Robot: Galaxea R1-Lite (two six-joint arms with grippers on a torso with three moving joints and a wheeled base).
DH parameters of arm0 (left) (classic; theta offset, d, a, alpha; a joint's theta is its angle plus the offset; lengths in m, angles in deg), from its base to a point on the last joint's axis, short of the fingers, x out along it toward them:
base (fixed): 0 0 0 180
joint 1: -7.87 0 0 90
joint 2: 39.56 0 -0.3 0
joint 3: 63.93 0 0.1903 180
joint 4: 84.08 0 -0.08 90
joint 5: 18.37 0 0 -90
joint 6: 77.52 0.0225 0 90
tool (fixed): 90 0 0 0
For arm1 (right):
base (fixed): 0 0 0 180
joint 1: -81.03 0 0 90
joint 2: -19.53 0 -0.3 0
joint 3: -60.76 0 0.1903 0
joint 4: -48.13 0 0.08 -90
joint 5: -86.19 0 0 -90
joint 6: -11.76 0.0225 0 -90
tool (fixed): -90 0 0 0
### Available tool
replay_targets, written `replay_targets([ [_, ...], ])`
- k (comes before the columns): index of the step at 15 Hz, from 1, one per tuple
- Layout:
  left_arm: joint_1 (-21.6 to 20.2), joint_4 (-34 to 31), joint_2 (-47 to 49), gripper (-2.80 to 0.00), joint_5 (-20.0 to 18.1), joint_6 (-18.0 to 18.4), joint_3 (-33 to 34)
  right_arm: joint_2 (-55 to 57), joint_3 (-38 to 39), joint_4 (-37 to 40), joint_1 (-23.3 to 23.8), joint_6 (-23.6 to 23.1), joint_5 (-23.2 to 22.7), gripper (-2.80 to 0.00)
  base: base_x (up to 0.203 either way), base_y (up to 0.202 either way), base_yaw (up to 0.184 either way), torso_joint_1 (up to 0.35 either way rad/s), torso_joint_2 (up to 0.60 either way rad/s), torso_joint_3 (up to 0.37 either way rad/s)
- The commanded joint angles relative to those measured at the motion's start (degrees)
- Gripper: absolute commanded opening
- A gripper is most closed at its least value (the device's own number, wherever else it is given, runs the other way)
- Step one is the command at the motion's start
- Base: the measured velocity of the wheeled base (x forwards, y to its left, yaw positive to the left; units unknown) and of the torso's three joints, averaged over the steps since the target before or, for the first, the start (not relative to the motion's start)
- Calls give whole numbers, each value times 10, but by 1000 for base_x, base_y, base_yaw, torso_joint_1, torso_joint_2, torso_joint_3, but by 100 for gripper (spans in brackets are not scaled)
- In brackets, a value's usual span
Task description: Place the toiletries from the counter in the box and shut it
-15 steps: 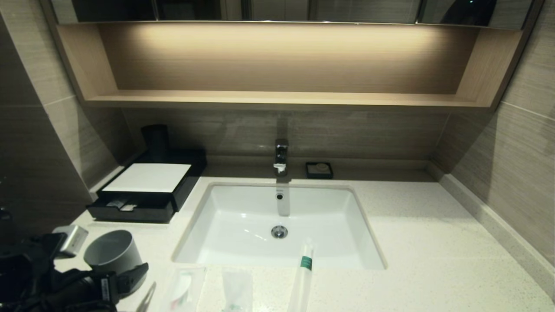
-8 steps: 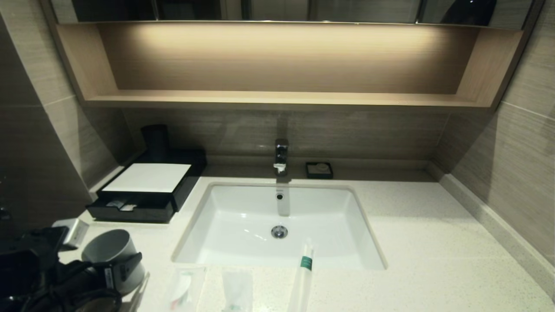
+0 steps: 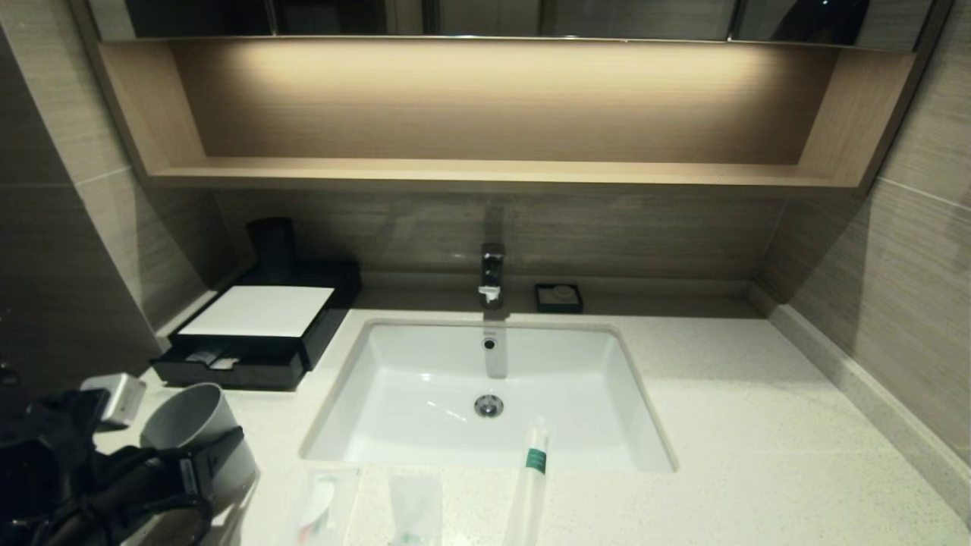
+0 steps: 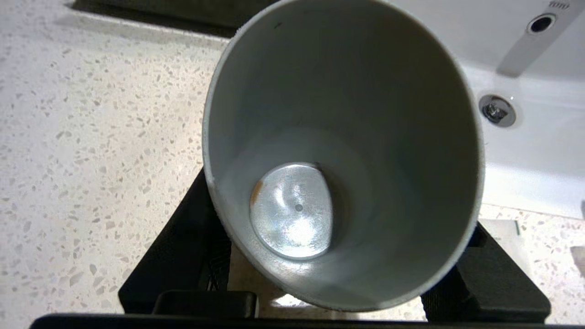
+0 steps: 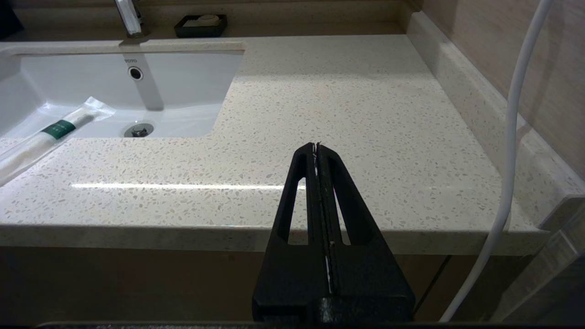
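My left gripper is at the counter's near left corner, shut on a pale grey cup. A black finger presses each side of the cup, which leans. The toiletries lie along the front edge. A slim white stick pack with a green band pokes over the sink's rim, and two flat sachets lie to its left. The black box stands at the back left with its drawer pulled out. My right gripper is shut and empty before the counter's front edge.
The white sink fills the counter's middle, with a tap and a black soap dish behind it. A dark cylinder stands behind the box. A wooden shelf runs overhead. A white cable hangs by the right wall.
My left gripper's fingers have closed in on the grey cup. The cup has shifted a little to the left and tipped. The toiletries and the box have not moved.
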Motion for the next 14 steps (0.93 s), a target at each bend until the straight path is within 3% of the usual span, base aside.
replay_targets([
  [1,0,3,-32,-280,3,-1,-7,0,0,0,0,0,0,-280,0,0,0,0,0,0],
  [5,-1,2,-50,-280,6,-1,-19,0,0,0,0,0,0,-280,0,0,0,0,0,0],
  [7,-1,-31,-71,-280,17,-1,-51,0,0,-1,0,0,0,-280,0,0,0,0,0,0],
  [9,-1,-122,-122,-280,27,-1,-108,0,0,-1,0,0,0,-280,0,0,0,0,0,0],
  [12,-1,-340,-198,-280,27,-7,-244,0,0,-1,0,0,0,-280,0,0,0,0,0,0],
  [14,-1,-430,-212,-280,29,-14,-327,0,0,0,0,0,0,-280,0,0,0,0,0,0],
])
